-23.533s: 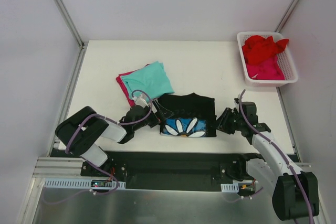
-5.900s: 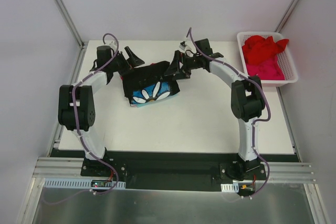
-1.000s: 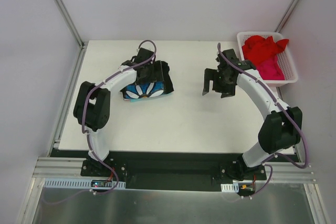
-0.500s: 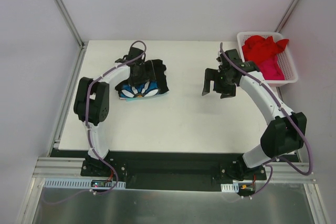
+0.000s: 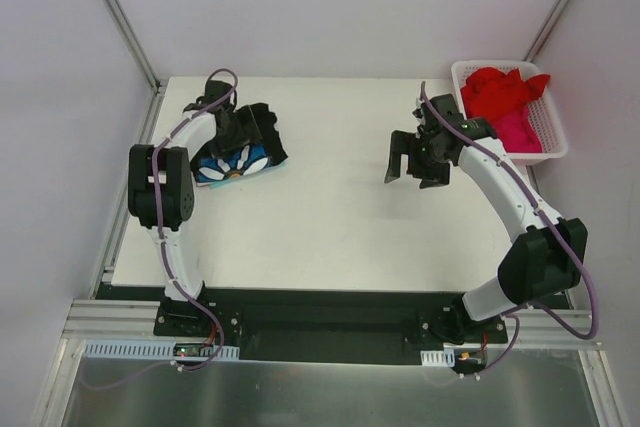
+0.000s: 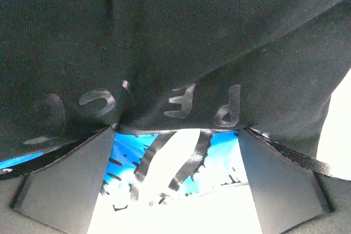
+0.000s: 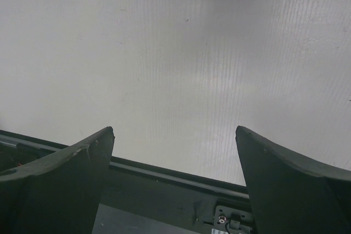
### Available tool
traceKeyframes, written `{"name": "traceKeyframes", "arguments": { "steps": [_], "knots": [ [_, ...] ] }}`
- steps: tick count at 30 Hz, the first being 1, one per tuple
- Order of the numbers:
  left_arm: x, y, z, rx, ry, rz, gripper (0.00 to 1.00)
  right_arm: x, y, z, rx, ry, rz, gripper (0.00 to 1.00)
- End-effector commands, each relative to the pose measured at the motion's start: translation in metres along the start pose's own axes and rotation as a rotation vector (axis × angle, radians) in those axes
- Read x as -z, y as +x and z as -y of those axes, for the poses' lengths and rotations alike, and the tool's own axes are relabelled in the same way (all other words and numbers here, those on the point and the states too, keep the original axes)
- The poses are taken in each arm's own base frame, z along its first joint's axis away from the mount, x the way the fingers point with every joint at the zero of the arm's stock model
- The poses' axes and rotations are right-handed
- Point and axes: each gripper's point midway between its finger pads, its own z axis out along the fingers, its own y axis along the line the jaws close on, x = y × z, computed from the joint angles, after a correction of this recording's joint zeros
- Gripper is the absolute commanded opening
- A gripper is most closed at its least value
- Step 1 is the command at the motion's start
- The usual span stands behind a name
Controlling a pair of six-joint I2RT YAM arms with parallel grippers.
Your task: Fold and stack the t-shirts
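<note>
Now I am sliding the folded black t-shirt [image 5: 232, 164] leftward, directly under my left gripper [image 6: 175, 135], jaws apart; my right gripper [image 5: 413, 171], apart and empty, is waiting near the red t-shirts [image 5: 500, 92].

A folded black cloth t-shirt with a flower print [image 5: 240, 157] [image 6: 175, 53] lies at the far left of the flat white table [image 5: 330, 237], directly under the left gripper [image 5: 243, 133] [image 6: 175, 190]. A white slotted plastic basket [image 5: 556, 142] stands at the far right corner. In it, a crumpled red cloth shirt [image 5: 500, 90] lies behind a pink cloth shirt [image 5: 510, 133]. The right gripper [image 5: 413, 174] [image 7: 174, 157] hangs over bare table between them, nearer the basket.
</note>
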Motion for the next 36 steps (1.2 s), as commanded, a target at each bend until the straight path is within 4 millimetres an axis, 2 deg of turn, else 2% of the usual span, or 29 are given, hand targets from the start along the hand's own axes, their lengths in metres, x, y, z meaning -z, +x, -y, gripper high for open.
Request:
{"name": "traceKeyframes", "arguments": {
  "steps": [1,2,6,7,8,9,10,11,12,13,14,15,16,18,19,21,36],
  "knots": [
    [0.010,-0.006,-0.033,-0.033,-0.133,-0.003,0.99,0.014,0.005,-0.002,0.017,-0.013,0.009,0.96],
    [0.018,-0.010,-0.030,-0.035,-0.126,0.014,0.99,0.014,0.005,0.000,0.017,-0.010,0.009,0.96],
    [0.078,-0.036,-0.007,-0.066,-0.086,0.152,0.99,0.013,0.005,-0.002,0.018,-0.014,0.006,0.96],
    [0.090,-0.035,0.008,-0.096,-0.072,0.173,0.99,0.013,0.006,-0.002,0.010,-0.017,0.006,0.96],
    [0.110,-0.035,0.013,-0.115,-0.068,0.198,0.99,0.012,0.006,-0.003,0.007,-0.020,0.004,0.96],
    [0.119,-0.033,0.017,-0.129,-0.072,0.211,0.99,0.012,0.005,-0.004,0.006,-0.028,0.012,0.96],
    [0.124,-0.022,0.025,-0.151,-0.065,0.204,0.99,0.011,0.006,-0.006,-0.004,-0.035,0.008,0.96],
    [0.138,-0.017,0.027,-0.143,-0.057,0.222,0.99,0.011,0.007,-0.006,-0.008,-0.039,0.009,0.96],
    [0.141,-0.009,0.029,-0.144,-0.060,0.226,0.99,0.011,0.007,-0.009,-0.005,-0.046,0.014,0.96],
    [0.135,0.008,0.016,-0.140,-0.109,0.206,0.99,0.010,0.008,-0.010,-0.007,-0.052,0.012,0.96],
    [0.142,0.017,0.018,-0.116,-0.097,0.218,0.99,0.011,0.008,-0.011,-0.007,-0.054,0.015,0.96],
    [0.139,0.023,0.016,-0.104,-0.096,0.221,0.99,0.010,0.009,-0.012,-0.005,-0.058,0.017,0.96],
    [0.126,0.043,0.003,-0.093,-0.114,0.178,0.99,0.010,0.010,-0.013,-0.003,-0.064,0.014,0.96],
    [0.122,0.050,-0.001,-0.052,-0.100,0.203,0.99,0.009,0.012,-0.014,0.000,-0.066,0.009,0.96],
    [0.113,0.065,-0.011,-0.045,-0.119,0.178,0.99,0.009,0.012,-0.015,0.001,-0.069,0.011,0.96],
    [0.105,0.077,-0.018,-0.024,-0.128,0.164,0.99,0.009,0.014,-0.015,0.002,-0.072,0.009,0.96],
    [0.054,0.094,-0.043,0.000,-0.206,0.121,0.99,0.007,0.024,-0.011,0.016,-0.076,-0.001,0.96]
  ]
}}
